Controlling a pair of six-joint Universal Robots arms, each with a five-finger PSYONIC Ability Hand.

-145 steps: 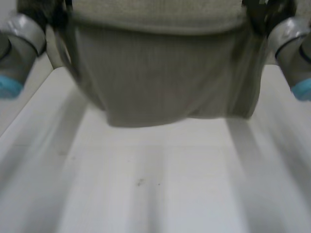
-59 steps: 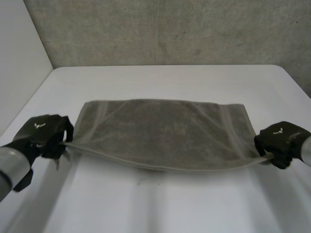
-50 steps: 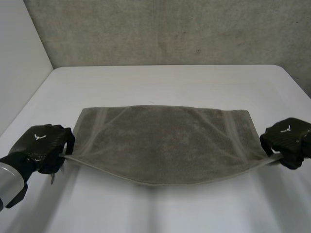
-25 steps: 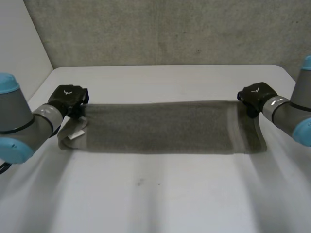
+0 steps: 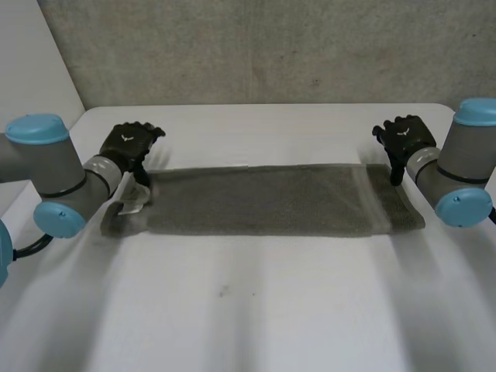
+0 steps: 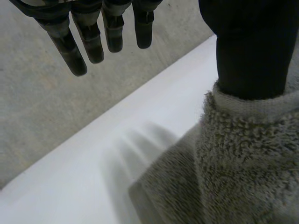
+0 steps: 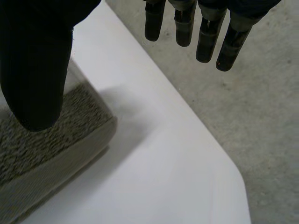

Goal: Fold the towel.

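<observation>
The grey towel (image 5: 263, 200) lies flat on the white table (image 5: 256, 310) as a long, narrow folded strip, with a white label (image 5: 132, 203) turned up at its left end. My left hand (image 5: 130, 143) hovers at the strip's far left corner, open, fingers spread. In the left wrist view its fingers (image 6: 88, 32) are straight and well apart from the thumb, whose tip sits against the towel (image 6: 224, 177). My right hand (image 5: 403, 134) is at the far right corner, open. In the right wrist view its thumb (image 7: 37, 70) hangs just above the towel (image 7: 42, 144), with the fingers straight.
A grey wall (image 5: 256, 46) runs along the table's far edge, and a white wall (image 5: 31, 93) stands at the left. The table's rounded far right corner (image 7: 229, 172) lies just beyond my right hand.
Both hands carried the towel's near edge across to the far edge, folding it in half. Since half a second ago both have opened and let the corners go.
</observation>
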